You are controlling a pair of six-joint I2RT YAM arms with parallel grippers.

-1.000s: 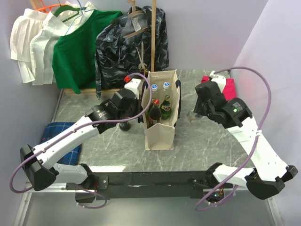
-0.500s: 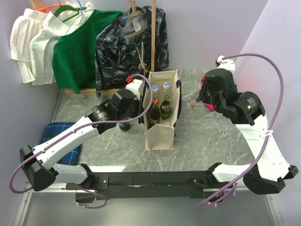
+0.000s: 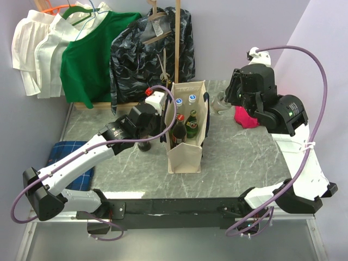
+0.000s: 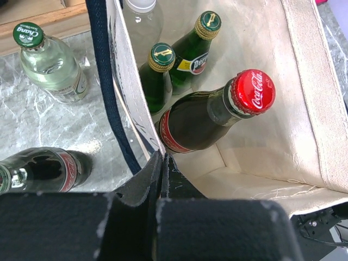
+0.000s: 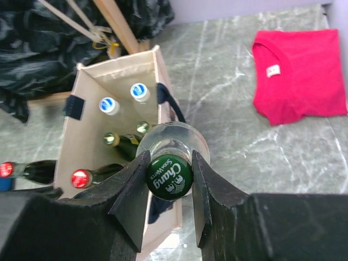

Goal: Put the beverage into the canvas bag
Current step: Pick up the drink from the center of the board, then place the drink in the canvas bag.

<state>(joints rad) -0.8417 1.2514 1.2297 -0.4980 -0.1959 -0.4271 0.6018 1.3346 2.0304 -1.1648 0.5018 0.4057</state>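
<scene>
Your right gripper (image 5: 169,159) has the Chang bottle (image 5: 169,177) up in the air
Its jaws stand partly apart, clamped on the bottle's neck just under the green cap, above the table and to the right of the canvas bag (image 3: 185,155); your left gripper (image 4: 162,166) is pinched fully closed on the bag's left wall

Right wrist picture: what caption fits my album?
Right gripper grips a clear, green-capped Chang bottle by its neck, cream canvas bag behind.
</scene>
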